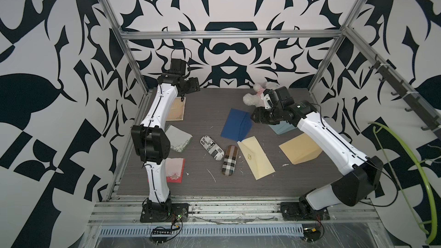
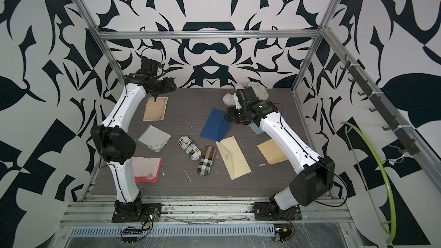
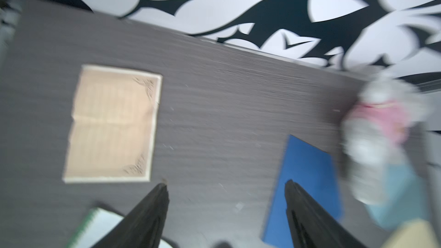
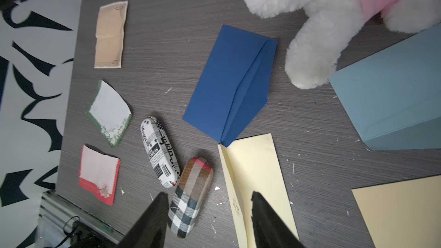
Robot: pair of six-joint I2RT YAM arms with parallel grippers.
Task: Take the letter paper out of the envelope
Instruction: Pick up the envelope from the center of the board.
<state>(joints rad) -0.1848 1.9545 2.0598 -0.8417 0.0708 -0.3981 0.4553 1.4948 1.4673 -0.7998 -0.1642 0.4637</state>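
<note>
The beige letter paper, creased across the middle, lies flat at the back left of the table. My left gripper hovers high above the table, open, with nothing between the fingers. The dark blue envelope lies in the middle with its flap unfolded. My right gripper hangs at the envelope's right end, jaws apart and empty.
A white plush toy sits at the back right beside a light blue envelope. A cream envelope, a tan envelope, two glasses cases, a green-edged paper and a red-edged paper lie around.
</note>
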